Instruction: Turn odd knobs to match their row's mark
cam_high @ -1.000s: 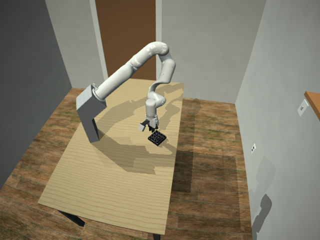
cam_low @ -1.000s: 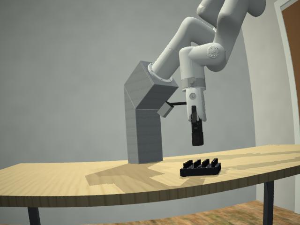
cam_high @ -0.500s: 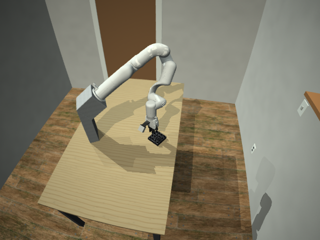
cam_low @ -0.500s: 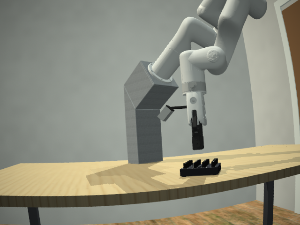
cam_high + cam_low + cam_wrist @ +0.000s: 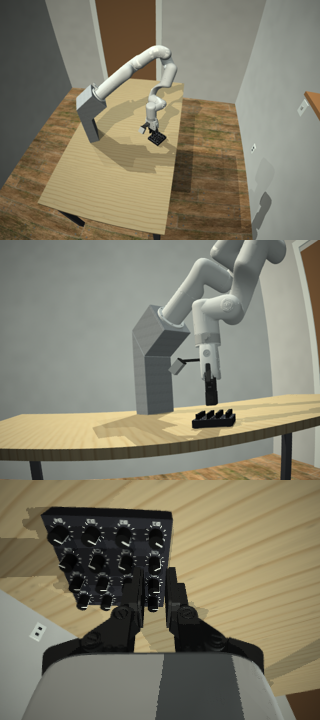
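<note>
- The knob box (image 5: 153, 141) (image 5: 213, 423) (image 5: 109, 547) is a low, near-black, square-looking block, standing upright on the table (image 5: 111, 191) (image 5: 77, 433) (image 5: 240, 555), near its long edge in the top view.
- Its upper face carries dark knobs in a four-by-four grid, each with a raised grip; pale marks ring those that show plainly.
- In the wrist view the printed names appear upside down, and the row D knobs lie farthest from the gripper.
- White lines stand out on the knobs. In row C, the line on the rightmost knob (image 5: 155, 563) seems to point differently from the other three; exact marks are too small to read.
- The gripper (image 5: 153, 130) (image 5: 211, 403) (image 5: 154, 580) is above the box, pointing down and apart from it. Its black fingers are slightly parted, with nothing grasped, and hide part of the nearer rows in the wrist view.
- The white arm (image 5: 116, 81) (image 5: 178, 303) reaches over from a grey pedestal (image 5: 89, 129) (image 5: 158, 384) on the table.

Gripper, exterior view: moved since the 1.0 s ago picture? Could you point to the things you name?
Yes, downward: the gripper (image 5: 154, 132) (image 5: 211, 404) (image 5: 154, 580) is now closer above the knob box (image 5: 153, 141) (image 5: 213, 423) (image 5: 107, 513), which sits in the same spot.
</note>
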Controlling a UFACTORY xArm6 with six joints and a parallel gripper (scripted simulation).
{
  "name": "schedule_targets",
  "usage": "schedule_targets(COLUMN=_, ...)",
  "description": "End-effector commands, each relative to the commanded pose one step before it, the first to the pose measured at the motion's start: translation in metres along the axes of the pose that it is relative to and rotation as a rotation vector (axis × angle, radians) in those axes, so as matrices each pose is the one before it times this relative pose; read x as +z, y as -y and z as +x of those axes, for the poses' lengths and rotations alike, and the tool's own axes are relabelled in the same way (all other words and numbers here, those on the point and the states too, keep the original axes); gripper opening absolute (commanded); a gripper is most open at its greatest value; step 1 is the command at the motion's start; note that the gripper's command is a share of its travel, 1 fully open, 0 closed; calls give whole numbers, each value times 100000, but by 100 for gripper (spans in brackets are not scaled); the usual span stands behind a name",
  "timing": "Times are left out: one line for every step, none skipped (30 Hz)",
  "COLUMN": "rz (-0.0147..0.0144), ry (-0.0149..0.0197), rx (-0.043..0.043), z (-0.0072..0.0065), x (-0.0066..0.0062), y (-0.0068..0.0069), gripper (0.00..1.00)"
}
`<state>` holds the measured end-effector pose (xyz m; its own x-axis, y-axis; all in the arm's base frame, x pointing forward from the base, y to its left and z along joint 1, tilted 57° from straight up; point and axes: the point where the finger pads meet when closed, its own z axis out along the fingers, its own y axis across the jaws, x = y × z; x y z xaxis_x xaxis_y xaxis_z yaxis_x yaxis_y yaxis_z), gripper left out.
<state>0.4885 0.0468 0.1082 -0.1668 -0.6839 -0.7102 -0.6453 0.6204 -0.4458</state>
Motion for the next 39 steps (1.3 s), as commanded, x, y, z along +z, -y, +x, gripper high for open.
schedule_targets(rz=105, ry=-24, rx=-9, z=-10, x=377, y=48, gripper=19)
schedule_targets(rz=0, ry=0, rx=0, z=-2, x=93, y=1, gripper=19)
schedule_targets(rz=0, ry=0, rx=0, z=-2, x=87, y=1, gripper=19)
schedule_targets(rz=0, ry=0, rx=0, z=-2, x=80, y=1, gripper=19)
schedule_targets(rz=0, ry=0, rx=0, z=0, x=0, y=0, gripper=19)
schedule_targets(rz=0, ry=0, rx=0, z=0, x=0, y=0, gripper=19)
schedule_targets(rz=0, ry=0, rx=0, z=-2, x=73, y=2, gripper=19)
schedule_targets(rz=0, ry=0, rx=0, z=-2, x=66, y=1, gripper=19)
schedule_targets(rz=0, ry=0, rx=0, z=-1, x=59, y=1, gripper=19)
schedule_targets(rz=0, ry=0, rx=0, z=-1, x=52, y=1, gripper=19)
schedule_targets(rz=0, ry=0, rx=0, z=-1, x=45, y=1, gripper=19)
schedule_targets(rz=0, ry=0, rx=0, z=-1, x=38, y=0, gripper=19)
schedule_targets(rz=0, ry=0, rx=0, z=-1, x=32, y=0, gripper=19)
schedule_targets(rz=0, ry=0, rx=0, z=0, x=26, y=0, gripper=19)
schedule_targets(rz=0, ry=0, rx=0, z=0, x=20, y=0, gripper=19)
schedule_targets(rz=0, ry=0, rx=0, z=0, x=15, y=0, gripper=19)
schedule_targets(rz=0, ry=0, rx=0, z=0, x=10, y=0, gripper=19)
schedule_targets(rz=0, ry=0, rx=0, z=0, x=6, y=0, gripper=19)
schedule_targets(rz=0, ry=0, rx=0, z=0, x=3, y=0, gripper=19)
schedule_targets(rz=0, ry=0, rx=0, z=0, x=1, y=0, gripper=19)
schedule_targets(rz=0, ry=0, rx=0, z=0, x=0, y=0, gripper=19)
schedule_targets(rz=0, ry=0, rx=0, z=0, x=0, y=0, gripper=19)
schedule_targets(rz=0, ry=0, rx=0, z=0, x=0, y=0, gripper=19)
schedule_targets(rz=0, ry=0, rx=0, z=0, x=0, y=0, gripper=19)
schedule_targets(rz=0, ry=0, rx=0, z=0, x=0, y=0, gripper=19)
schedule_targets(rz=0, ry=0, rx=0, z=0, x=0, y=0, gripper=19)
schedule_targets(rz=0, ry=0, rx=0, z=0, x=0, y=0, gripper=19)
schedule_targets(rz=0, ry=0, rx=0, z=0, x=0, y=0, gripper=19)
schedule_targets(rz=0, ry=0, rx=0, z=0, x=0, y=0, gripper=19)
schedule_targets(rz=0, ry=0, rx=0, z=0, x=0, y=0, gripper=19)
schedule_targets(rz=0, ry=0, rx=0, z=0, x=0, y=0, gripper=19)
schedule_targets(rz=0, ry=0, rx=0, z=0, x=0, y=0, gripper=19)
schedule_targets(rz=0, ry=0, rx=0, z=0, x=0, y=0, gripper=19)
schedule_targets(rz=0, ry=0, rx=0, z=0, x=0, y=0, gripper=19)
schedule_targets(rz=0, ry=0, rx=0, z=0, x=0, y=0, gripper=19)
schedule_targets(rz=0, ry=0, rx=0, z=0, x=0, y=0, gripper=19)
schedule_targets(rz=0, ry=0, rx=0, z=0, x=0, y=0, gripper=19)
schedule_targets(rz=0, ry=0, rx=0, z=0, x=0, y=0, gripper=19)
schedule_targets(rz=0, ry=0, rx=0, z=0, x=0, y=0, gripper=19)
